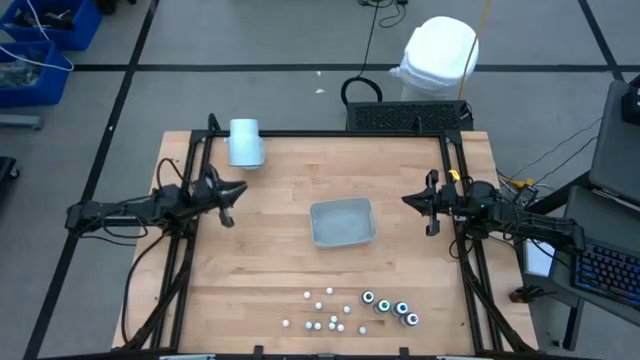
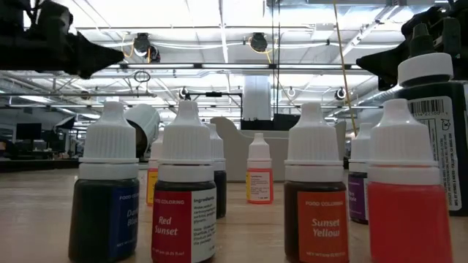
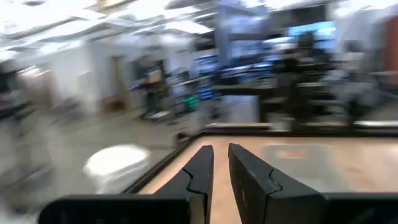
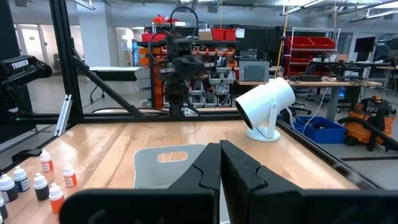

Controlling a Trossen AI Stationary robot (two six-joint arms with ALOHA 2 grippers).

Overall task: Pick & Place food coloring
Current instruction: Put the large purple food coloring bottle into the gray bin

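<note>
While hovering over the worktop's point(image 1: 270, 260) left edge, well apart from the bottles point(image 1: 350, 308), left hand point(image 1: 228, 205) narrowed to a thin slit, holding nothing. Over the right edge, right hand point(image 1: 430, 212) pressed fully together, likewise holding nothing. Bottles standing upright in a loose cluster near the front edge: small whitish ones to the left, four dark round ones point(image 1: 390, 306) with white-ringed tops in a row to the right. Seen level from the front as white-capped bottles, among them a red one point(image 2: 183, 197) and a yellow-labelled one point(image 2: 316, 204). Tray point(image 1: 342, 221) lying mid-worktop between the hands, apart from the bottles. Pale cylinder point(image 1: 245, 141) tilted on a small stand at the back left corner.
</note>
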